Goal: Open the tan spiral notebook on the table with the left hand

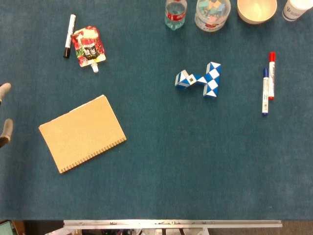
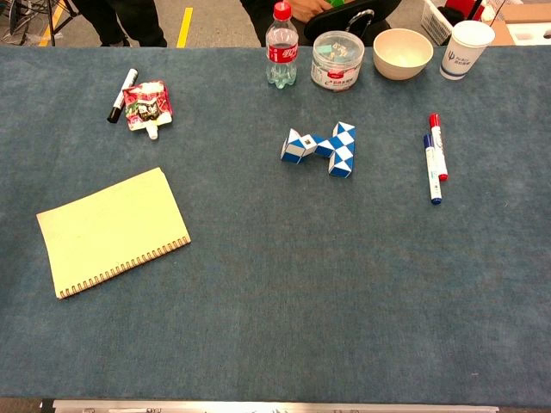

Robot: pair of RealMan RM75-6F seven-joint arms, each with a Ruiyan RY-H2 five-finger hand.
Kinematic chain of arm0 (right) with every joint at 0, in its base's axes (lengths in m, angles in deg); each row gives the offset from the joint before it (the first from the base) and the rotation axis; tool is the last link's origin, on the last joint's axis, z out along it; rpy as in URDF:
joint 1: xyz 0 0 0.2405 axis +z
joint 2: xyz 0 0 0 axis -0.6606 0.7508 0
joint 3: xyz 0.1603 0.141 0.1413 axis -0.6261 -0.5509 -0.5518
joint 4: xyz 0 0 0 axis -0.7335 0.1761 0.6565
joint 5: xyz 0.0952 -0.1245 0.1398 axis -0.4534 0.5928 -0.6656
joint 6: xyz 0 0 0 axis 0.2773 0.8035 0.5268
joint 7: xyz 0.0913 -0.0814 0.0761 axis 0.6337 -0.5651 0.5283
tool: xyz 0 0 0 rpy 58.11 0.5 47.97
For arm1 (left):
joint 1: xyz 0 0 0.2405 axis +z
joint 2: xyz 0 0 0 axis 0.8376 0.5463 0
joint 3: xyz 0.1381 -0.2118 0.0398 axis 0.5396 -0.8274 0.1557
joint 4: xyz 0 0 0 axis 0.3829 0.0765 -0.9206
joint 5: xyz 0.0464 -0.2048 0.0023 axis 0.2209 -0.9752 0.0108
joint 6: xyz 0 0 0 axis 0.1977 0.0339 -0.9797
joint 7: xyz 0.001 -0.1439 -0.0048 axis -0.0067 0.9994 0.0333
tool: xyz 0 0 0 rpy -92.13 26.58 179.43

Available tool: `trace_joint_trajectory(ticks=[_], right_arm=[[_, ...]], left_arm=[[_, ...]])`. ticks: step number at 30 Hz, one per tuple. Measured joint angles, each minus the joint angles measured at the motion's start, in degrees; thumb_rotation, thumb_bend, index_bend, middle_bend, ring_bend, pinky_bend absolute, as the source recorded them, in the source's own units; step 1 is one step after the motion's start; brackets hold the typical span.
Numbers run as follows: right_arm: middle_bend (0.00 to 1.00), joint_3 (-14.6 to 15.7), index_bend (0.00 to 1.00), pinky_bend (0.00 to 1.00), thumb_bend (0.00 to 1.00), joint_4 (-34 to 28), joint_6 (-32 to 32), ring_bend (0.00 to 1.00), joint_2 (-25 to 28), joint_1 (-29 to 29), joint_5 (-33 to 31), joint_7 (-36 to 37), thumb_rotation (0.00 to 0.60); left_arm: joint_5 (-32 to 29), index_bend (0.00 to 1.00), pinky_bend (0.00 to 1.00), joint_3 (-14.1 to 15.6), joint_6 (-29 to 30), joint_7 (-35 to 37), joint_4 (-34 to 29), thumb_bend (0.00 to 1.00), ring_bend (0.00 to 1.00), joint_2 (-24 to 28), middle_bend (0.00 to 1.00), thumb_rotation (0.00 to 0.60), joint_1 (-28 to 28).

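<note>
The tan spiral notebook point(image 1: 82, 132) lies closed and flat on the blue table, left of centre, its wire spiral along the near edge. The chest view shows the same notebook point(image 2: 114, 230), turned a little clockwise. My left hand point(image 1: 5, 114) only shows as a couple of grey fingertips at the far left edge of the head view, a short way left of the notebook and not touching it. I cannot tell how its fingers stand. The chest view does not show that hand. My right hand is in neither view.
A black marker point(image 1: 69, 35) and a red snack pouch point(image 1: 88, 46) lie behind the notebook. A blue-and-white twist puzzle point(image 1: 201, 79) sits mid-table, two pens point(image 1: 268, 83) to its right. A bottle point(image 1: 175, 13), plastic tub point(image 1: 212, 13), bowl point(image 1: 256, 10) and cup point(image 1: 296, 9) line the far edge.
</note>
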Motion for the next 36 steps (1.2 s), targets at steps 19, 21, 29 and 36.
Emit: trace_joint_trajectory(ticks=[19,21,29,36], right_arm=[[0.28,-1.36,0.34,0.31,0.40,-0.96,-0.18,0.21,1.24,0.77,-1.10,-1.05,0.600],[0.28,-1.63,0.34,0.31,0.40,-1.37,-0.32,0.21,1.52,1.07,-1.21,-1.58,0.600],[0.28,-2.06,0.34,0.31,0.40,-2.67,-0.79,0.21,1.96,1.68,-1.71,-2.90,0.600],[0.28,-1.88,0.34,0.31,0.40,-3.03,-0.96,0.21,1.95,1.68,-1.92,-3.31,0.600]], left_arm=[[7.03,0.23,0.16,2.07,-6.10,5.41,0.95,0.38,0.14,3.00,0.26,0.600,-4.11],[9.22,0.25,0.16,2.75,-8.52,7.44,1.16,0.38,0.14,3.84,0.27,0.600,-5.87],[19.60,0.34,0.16,5.48,-15.36,15.82,3.25,0.37,0.14,4.68,0.34,0.600,-13.55],[27.37,0.37,0.11,8.82,-22.41,19.36,6.12,0.33,0.11,3.14,0.31,0.374,-20.56]])
